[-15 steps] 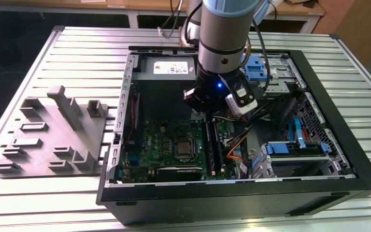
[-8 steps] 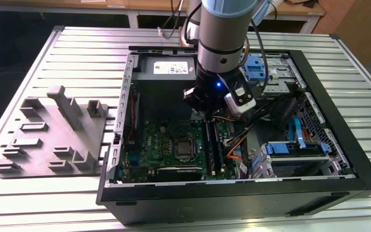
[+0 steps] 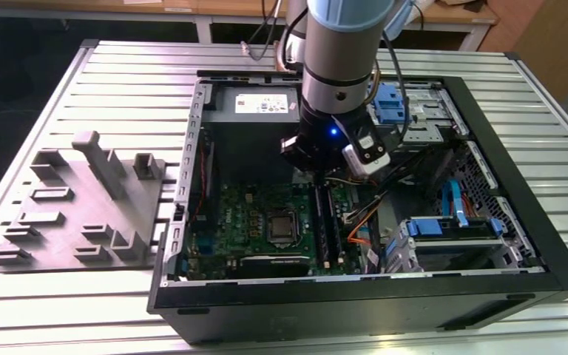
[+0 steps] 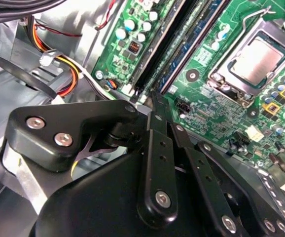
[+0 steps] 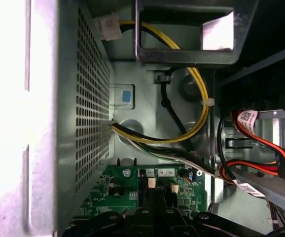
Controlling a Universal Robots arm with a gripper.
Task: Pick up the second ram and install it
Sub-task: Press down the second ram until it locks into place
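End effector (image 4: 155,101) fingers pressed together, tips on strip's end | second ram (image 4: 194,42) seated in motherboard (image 4: 221,106) slot, directly beneath | case (image 3: 521,222) on desk (image 3: 86,310)

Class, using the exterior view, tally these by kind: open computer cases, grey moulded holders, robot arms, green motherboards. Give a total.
Open computer case: 1
Grey moulded holder: 1
Robot arm: 1
Green motherboard: 1
Total: 4
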